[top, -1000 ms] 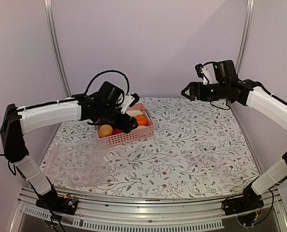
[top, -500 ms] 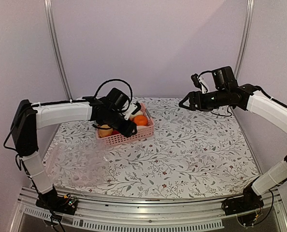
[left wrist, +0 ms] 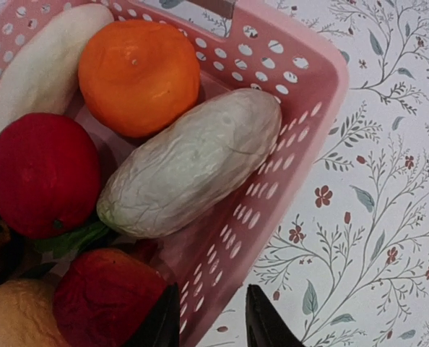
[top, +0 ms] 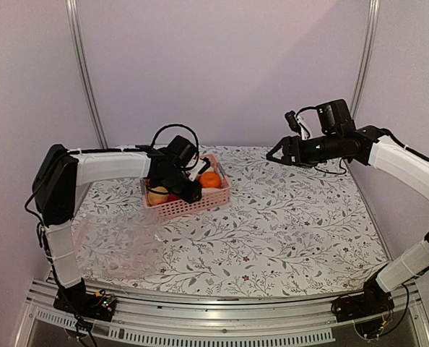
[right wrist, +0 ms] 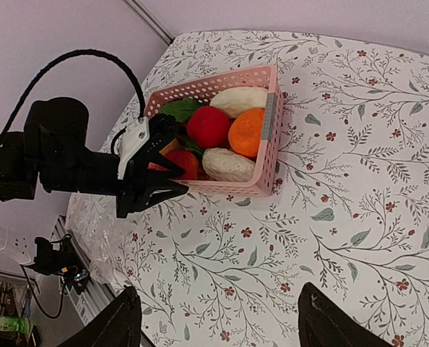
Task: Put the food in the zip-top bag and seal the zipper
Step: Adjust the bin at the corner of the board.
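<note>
So the food was all sitting in the pink basket at the back left of the worktop, none of it bagged yet. The bag lay flat and crinkly at the front left, a fair way nearer the arm bases than the basket.

The left claw was right down at the basket's near wall, about a quarter open, one finger inside next to a reddish piece and the other outside over the flowery cloth. Honestly I couldn't tell if it had pinched that wall or was just straddling it. It definitely had no food in it.

The bit that matters, I reckon: from that claw the food lay just past the wall, up and inward. The closest easy target was the long cream piece, whose long axis ran roughly along the wall. A grab would probably want to go across its narrow middle.

The right claw hung in the air over the far right side, wide open and empty, well apart from basket and bag. So the left arm was clearly the nearer one to both.
</note>
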